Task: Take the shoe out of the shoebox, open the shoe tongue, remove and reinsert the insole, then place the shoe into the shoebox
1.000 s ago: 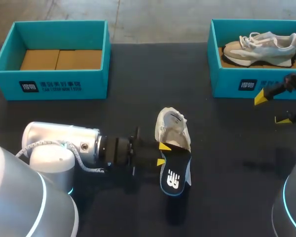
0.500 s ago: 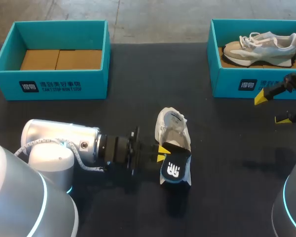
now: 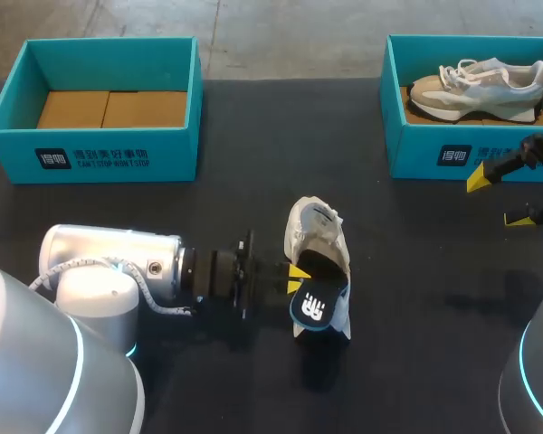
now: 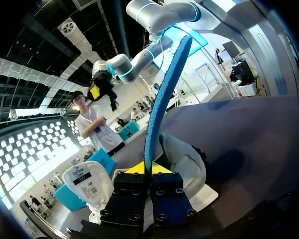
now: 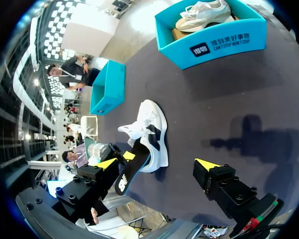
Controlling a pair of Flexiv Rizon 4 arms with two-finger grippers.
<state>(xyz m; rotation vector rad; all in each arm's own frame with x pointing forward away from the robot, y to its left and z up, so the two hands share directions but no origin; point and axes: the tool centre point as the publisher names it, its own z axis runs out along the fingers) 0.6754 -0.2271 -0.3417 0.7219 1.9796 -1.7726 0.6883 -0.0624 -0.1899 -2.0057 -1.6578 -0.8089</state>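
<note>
Two teal shoeboxes along the far side of a black table (image 3: 416, 289), well apart from each other. Left shoebox (image 3: 100, 158) well off to the side of the left gripper, with only brown cardboard (image 3: 109, 108) on its floor. Right shoebox (image 3: 434, 154) just beyond the right gripper, with a grey-and-cream sneaker (image 3: 475, 86) lying on its side within.

Left arm (image 3: 118, 267) low over the near table, left gripper (image 3: 296, 278) clamped on the insole (image 3: 315, 307), yellow tips pinching it from both sides. From that wrist, the insole's blue edge (image 4: 164, 99) rising straight up from between the fingertips. Right gripper (image 3: 500, 199) spread wide with nothing between its fingers, in the air near the front wall of the right shoebox.

White shoe (image 3: 312, 231) on the table directly ahead of the left gripper, well apart from both boxes, toe pointing away from the robot, tongue pulled up and collar gaping. Insole black on top with a white mark, blue underneath, forward part tucked into the shoe's opening, heel end curling out past the shoe's heel.
</note>
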